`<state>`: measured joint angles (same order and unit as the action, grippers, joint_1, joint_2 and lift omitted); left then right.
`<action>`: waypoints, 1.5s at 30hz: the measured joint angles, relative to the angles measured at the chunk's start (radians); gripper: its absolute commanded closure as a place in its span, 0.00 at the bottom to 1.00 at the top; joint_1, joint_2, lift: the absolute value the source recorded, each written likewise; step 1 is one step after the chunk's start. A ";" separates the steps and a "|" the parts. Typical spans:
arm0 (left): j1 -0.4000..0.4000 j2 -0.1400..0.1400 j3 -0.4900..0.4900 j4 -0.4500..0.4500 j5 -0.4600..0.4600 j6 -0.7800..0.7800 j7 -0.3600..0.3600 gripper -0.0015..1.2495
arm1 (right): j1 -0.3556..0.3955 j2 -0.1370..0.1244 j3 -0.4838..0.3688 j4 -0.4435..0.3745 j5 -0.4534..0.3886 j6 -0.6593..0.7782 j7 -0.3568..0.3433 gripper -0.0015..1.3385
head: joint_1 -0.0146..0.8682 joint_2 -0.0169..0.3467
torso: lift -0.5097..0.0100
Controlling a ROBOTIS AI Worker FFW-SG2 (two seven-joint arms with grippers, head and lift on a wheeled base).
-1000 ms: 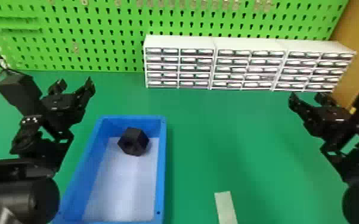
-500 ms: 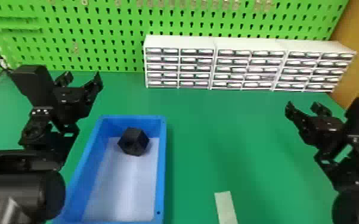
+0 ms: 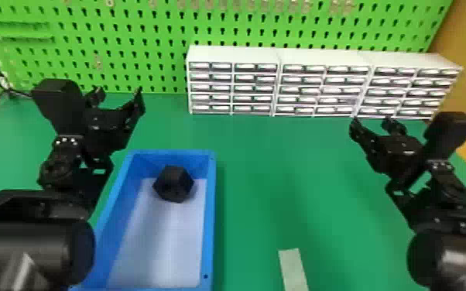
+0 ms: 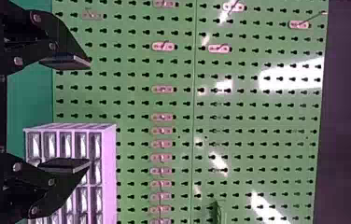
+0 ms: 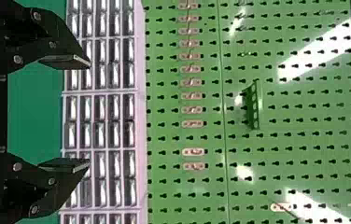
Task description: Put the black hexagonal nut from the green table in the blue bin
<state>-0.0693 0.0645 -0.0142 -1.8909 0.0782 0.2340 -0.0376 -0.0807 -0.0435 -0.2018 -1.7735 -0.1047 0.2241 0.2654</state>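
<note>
The black hexagonal nut (image 3: pixel 173 184) lies inside the blue bin (image 3: pixel 211 216), near its far end on the white floor. Up and to the left of the bin in the head view is my left gripper (image 3: pixel 119 95), held apart from the nut. My right gripper (image 3: pixel 372 123) is over the right side of the green table (image 3: pixel 305 185), well away from the bin. In the left wrist view the left gripper (image 4: pixel 89 113) has its fingers spread with nothing between them. The right gripper (image 5: pixel 89 113) in its wrist view is likewise open, holding nothing.
White drawer cabinets (image 3: pixel 274 81) line the back of the table before a green pegboard (image 3: pixel 158 23). A pale strip (image 3: pixel 293 269) lies at the front, right of the bin. A thin black stand (image 3: pixel 7 91) is at the back left.
In the head view the left arm has shifted right and slightly toward the bin's side, while the right arm has moved left. The nut and bin stayed where they were.
</note>
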 measured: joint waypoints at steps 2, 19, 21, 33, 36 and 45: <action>0.001 0.000 -0.003 0.000 -0.002 0.000 0.002 0.40 | -0.004 -0.002 0.016 0.009 -0.005 -0.011 0.000 0.38 | 0.80 0.07 | 0.79; 0.021 0.006 0.026 -0.027 0.020 0.000 0.005 0.40 | -0.018 -0.029 0.115 0.065 -0.005 -0.044 0.000 0.38 | 0.80 0.07 | 0.79; 0.017 0.006 0.035 -0.038 0.022 -0.001 0.005 0.41 | -0.018 -0.029 0.120 0.079 0.001 -0.048 0.000 0.38 | 0.80 0.07 | 0.79; 0.030 0.006 0.044 -0.052 0.019 0.004 0.018 0.40 | -0.032 -0.031 0.108 0.085 -0.019 -0.080 0.000 0.38 | 0.80 0.07 | 0.79; 0.038 0.006 0.041 -0.048 0.018 0.007 0.021 0.40 | -0.043 -0.036 0.103 0.072 -0.026 -0.097 0.000 0.38 | 0.80 0.07 | 0.79; 0.024 0.007 0.043 -0.047 0.020 0.008 0.020 0.41 | -0.008 -0.024 0.084 0.068 -0.017 -0.097 0.000 0.38 | 0.80 0.07 | 0.79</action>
